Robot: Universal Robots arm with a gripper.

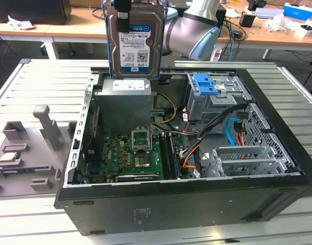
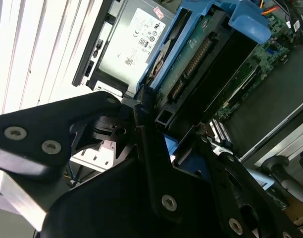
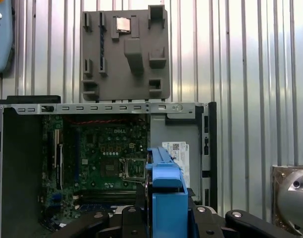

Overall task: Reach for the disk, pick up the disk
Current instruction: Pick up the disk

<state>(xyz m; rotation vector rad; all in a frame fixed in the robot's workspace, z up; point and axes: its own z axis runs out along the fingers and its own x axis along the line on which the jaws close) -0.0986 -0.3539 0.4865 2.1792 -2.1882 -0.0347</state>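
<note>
Hanging upright over the open computer case [image 1: 197, 206], the disk [image 1: 135, 43] is clear of everything below it. Its long axis runs up and down, and its silver labelled face is turned toward the exterior view. The claw [image 2: 174, 130] is clamped on it from above, with black fingers [image 2: 146, 144] pressed against both broad faces, as both wrist views show. A blue plastic frame [image 3: 166, 196] runs along the drive's edges. The label is white with a blue band and carries barcodes.

Directly below the disk, in the case's far corner on the exterior view's left, sits the grey power supply [image 1: 126, 99], which has its own white sticker. Nearer lies the green motherboard [image 1: 125, 153]. On the exterior view's right a metal drive cage [image 1: 217, 104] holds a bare blue bracket [image 1: 204, 84], with orange and blue cables [image 1: 235, 130] trailing beside it.

The case lies on a slatted metal surface [image 1: 44, 81]. On the exterior view's left a grey moulded tray [image 1: 41, 130] sits on that surface, with a small silver chip [image 1: 8, 157] in one of its pockets.
</note>
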